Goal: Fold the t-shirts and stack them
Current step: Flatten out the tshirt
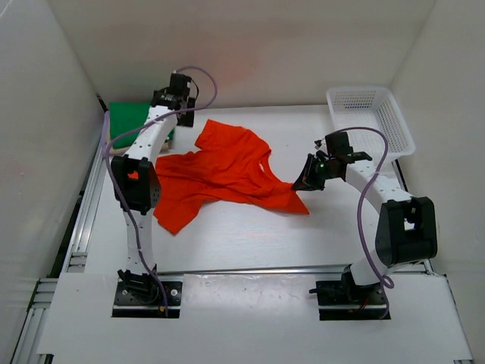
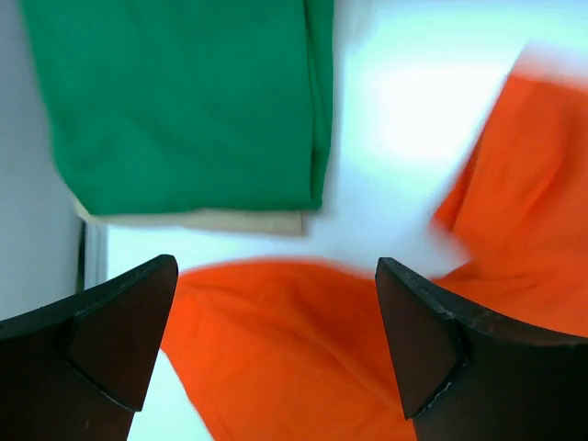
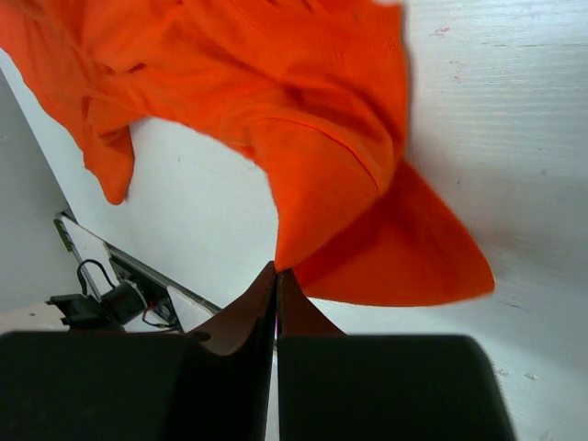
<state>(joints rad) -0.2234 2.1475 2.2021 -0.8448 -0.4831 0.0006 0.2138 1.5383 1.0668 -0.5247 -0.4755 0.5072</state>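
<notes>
A bright orange-red t-shirt [image 1: 220,173] lies crumpled and spread over the middle of the table. My right gripper [image 1: 302,182] is shut on its right-hand edge; in the right wrist view the closed fingertips [image 3: 277,269] pinch a fold of the orange cloth [image 3: 303,110] lifted off the table. My left gripper [image 1: 180,106] hangs open above the shirt's back left part, the orange cloth [image 2: 303,358] showing below and between its fingers [image 2: 276,303], nothing held. A folded green t-shirt [image 2: 184,101] lies at the back left [image 1: 129,115] on a tan beige one [image 2: 230,220].
A white lattice basket [image 1: 402,130] stands at the back right corner. White walls close in the table on the left, back and right. A metal rail runs along the table's left edge [image 1: 83,220].
</notes>
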